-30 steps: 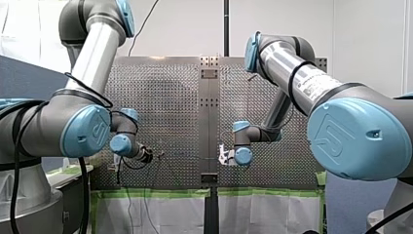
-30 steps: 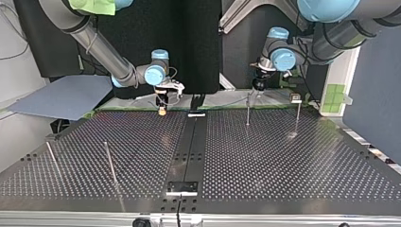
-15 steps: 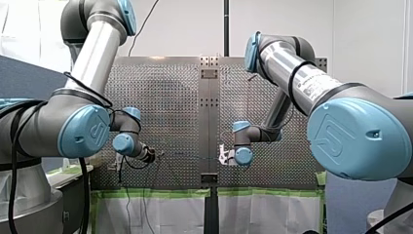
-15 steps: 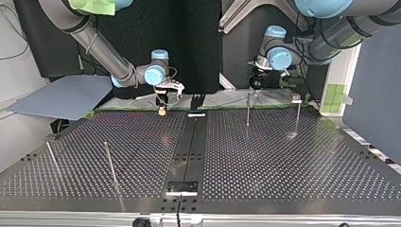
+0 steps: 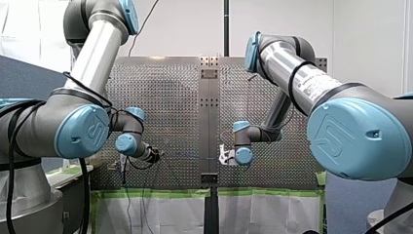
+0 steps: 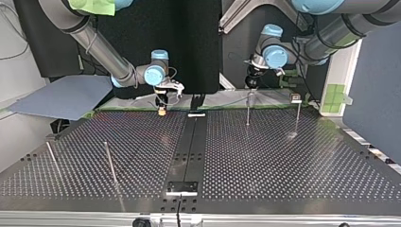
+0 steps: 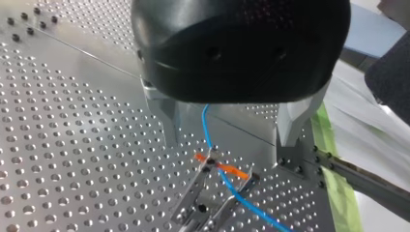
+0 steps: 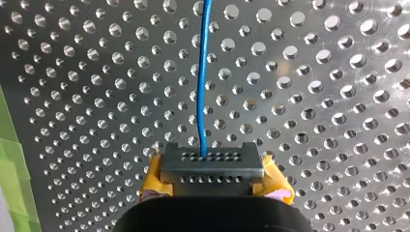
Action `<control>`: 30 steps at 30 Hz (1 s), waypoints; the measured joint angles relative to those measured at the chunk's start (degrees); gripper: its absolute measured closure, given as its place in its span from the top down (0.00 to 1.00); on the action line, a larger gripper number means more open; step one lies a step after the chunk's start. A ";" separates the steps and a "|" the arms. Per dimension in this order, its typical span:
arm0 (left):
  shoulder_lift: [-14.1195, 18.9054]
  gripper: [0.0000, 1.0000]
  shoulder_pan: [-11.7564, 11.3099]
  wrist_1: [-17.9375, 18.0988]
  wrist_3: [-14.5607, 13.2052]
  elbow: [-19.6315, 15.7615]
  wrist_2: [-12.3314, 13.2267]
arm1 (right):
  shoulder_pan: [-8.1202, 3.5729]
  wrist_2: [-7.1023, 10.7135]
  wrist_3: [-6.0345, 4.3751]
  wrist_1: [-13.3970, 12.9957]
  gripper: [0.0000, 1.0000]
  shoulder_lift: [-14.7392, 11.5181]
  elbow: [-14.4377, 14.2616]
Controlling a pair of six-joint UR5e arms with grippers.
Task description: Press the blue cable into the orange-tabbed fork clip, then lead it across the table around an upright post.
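Perforated surface, blue cable looks seated in fork clip imo; my left tool spread, right tool pinching cable, post routing undone.

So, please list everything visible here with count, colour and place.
perforated metal table: one, silver, under both arms
orange-tabbed metal fork clip: one, silver and orange, below my left gripper
thin blue cable: one, blue, in my right gripper, also crossing the clip
thin upright metal posts: four, silver, two per half of the top view
green tape: strips, green, table's edge
flat sheet: one, grey-blue, top view's left
left gripper: one, black, open above clip
right gripper: one, yellow pads, shut on cable
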State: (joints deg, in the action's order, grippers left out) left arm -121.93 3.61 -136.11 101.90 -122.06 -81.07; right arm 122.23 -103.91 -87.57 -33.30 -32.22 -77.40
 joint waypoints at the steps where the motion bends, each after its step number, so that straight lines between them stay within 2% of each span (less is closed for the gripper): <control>1: 0.00 1.00 0.12 0.02 0.19 0.00 0.00 | 0.00 0.00 -0.02 -0.01 0.00 0.00 0.00; 7: 0.00 1.00 0.62 0.31 0.96 0.00 -0.16 | -0.02 0.01 -0.07 -0.03 0.00 0.00 0.00; 12: 0.00 1.00 1.45 -0.12 1.64 0.01 -1.66 | -0.02 0.01 -0.08 -0.02 0.00 0.00 0.00; 18: -0.01 1.00 4.24 1.35 2.80 0.04 -4.79 | -0.02 0.01 -0.08 -0.07 0.00 0.00 0.00; 26: -0.08 1.00 8.74 5.58 7.10 0.07 -9.32 | -0.02 0.01 -0.11 0.01 0.00 0.00 0.00; 30: -0.15 1.00 10.67 6.26 9.03 0.07 -11.26 | -0.02 0.01 -0.13 -0.02 0.00 0.00 0.00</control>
State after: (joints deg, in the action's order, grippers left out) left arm -122.08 14.28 -129.85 110.94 -121.99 -92.33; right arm 122.22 -103.90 -87.69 -33.32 -32.22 -77.40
